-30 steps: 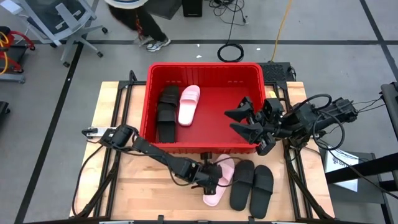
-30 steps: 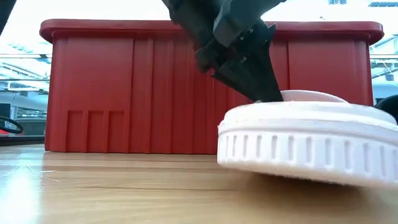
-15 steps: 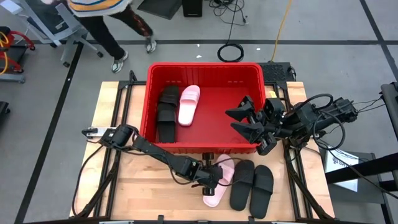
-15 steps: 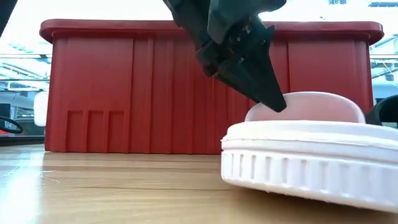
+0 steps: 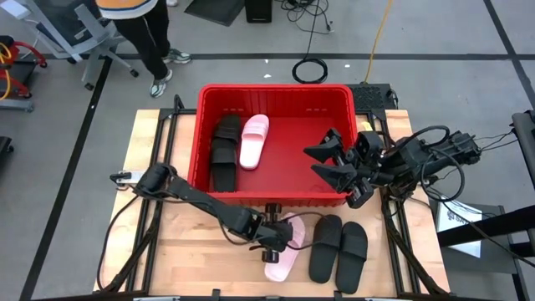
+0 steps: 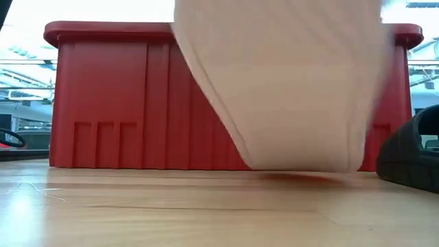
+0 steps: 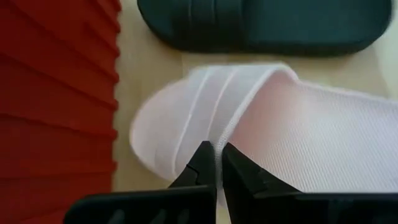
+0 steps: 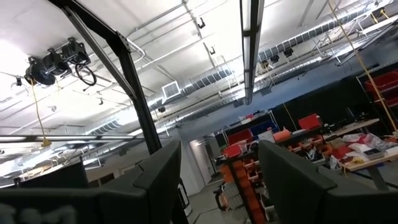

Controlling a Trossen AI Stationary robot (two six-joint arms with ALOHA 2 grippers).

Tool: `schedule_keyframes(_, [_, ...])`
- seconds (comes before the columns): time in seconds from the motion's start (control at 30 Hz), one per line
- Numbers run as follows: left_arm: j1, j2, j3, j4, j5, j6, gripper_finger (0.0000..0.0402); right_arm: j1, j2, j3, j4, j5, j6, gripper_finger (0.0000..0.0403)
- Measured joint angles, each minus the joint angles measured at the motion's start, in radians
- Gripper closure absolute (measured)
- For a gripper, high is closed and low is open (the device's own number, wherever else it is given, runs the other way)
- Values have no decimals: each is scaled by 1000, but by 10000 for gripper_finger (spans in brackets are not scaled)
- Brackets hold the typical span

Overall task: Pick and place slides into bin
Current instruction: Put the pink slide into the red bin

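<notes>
The red bin (image 5: 276, 90) stands at the table's far middle, with black slides (image 5: 224, 150) and a pale slide (image 5: 253, 140) lying on its floor. My left gripper (image 5: 272, 242) is in front of the bin, shut on a second pale slide (image 5: 284, 251), which fills the low view (image 6: 288, 82). Two black slides (image 5: 324, 247) (image 5: 353, 251) lie sole-down on the table just to its right. My right gripper (image 5: 330, 163) is open and empty above the bin's right part. My left gripper pinches the edge of the pale slide's ribbed strap (image 7: 219, 138), where it meets the footbed, between its two fingers. The slide is tipped up, its sole toward the table's near edge. Whether its lower end (image 6: 302, 165) rests on the table, I cannot tell.
The bin's near wall (image 7: 56, 93) stands close beside the held slide. One black slide (image 7: 261, 25) lies right next to it on the other side and shows at the low view's right (image 6: 411, 151). A person (image 5: 134, 25) stands beyond the table's far left.
My left gripper has shut on the pale slide's strap and drawn it slightly up and toward the table's near-left. The slide, lying flat before, has tipped up with its sole facing the near edge.
</notes>
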Motion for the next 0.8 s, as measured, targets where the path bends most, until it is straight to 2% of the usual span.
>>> schedule_keyframes(0.6, [-26, -238, 0, -8, 45, 55, 401, 0, -71, 0, -5, 2, -133, 197])
schedule_keyframes(0.8, [-39, -313, 0, 33, 45, 56, 401, 0, -84, 0, -11, 51, -179, 197])
